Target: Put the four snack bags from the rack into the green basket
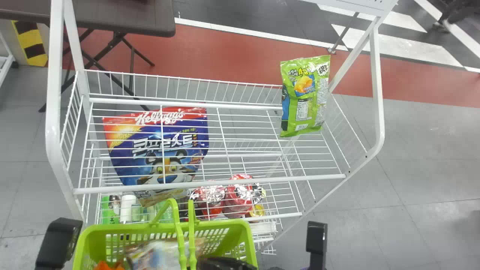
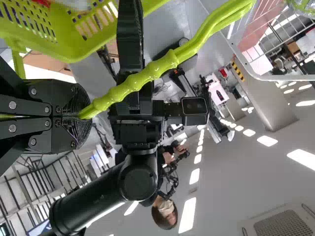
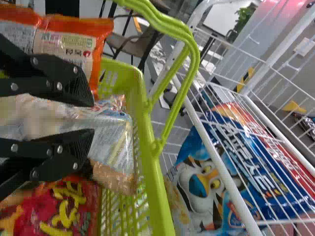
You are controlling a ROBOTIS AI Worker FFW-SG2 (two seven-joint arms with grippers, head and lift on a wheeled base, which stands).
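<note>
My left gripper [image 1: 58, 243] is at the head view's lower left; in its wrist view the left gripper [image 2: 84, 116] is shut on the handle [image 2: 142, 78] of the green basket [image 1: 243, 234]. My right gripper [image 1: 225, 263] is low inside the basket; in its own wrist view the right gripper [image 3: 91, 118] stands open, a clear, pale-printed bag [image 3: 110, 132] between and beyond its spread fingers. An orange bag [image 3: 69, 42] and a red bag [image 3: 74, 206] lie on either side of that one. On the rack are a green bag [image 1: 305, 95], upright at the right, and a large blue-and-red bag [image 1: 157, 150] at the left.
The white wire rack [image 1: 210, 183] stands just beyond the basket, its front rail close to the raised handles. Red-wrapped items [image 1: 238, 195] and small containers [image 1: 128, 208] sit on a lower shelf. Behind the rack at left is a dark table [image 1: 123, 18].
</note>
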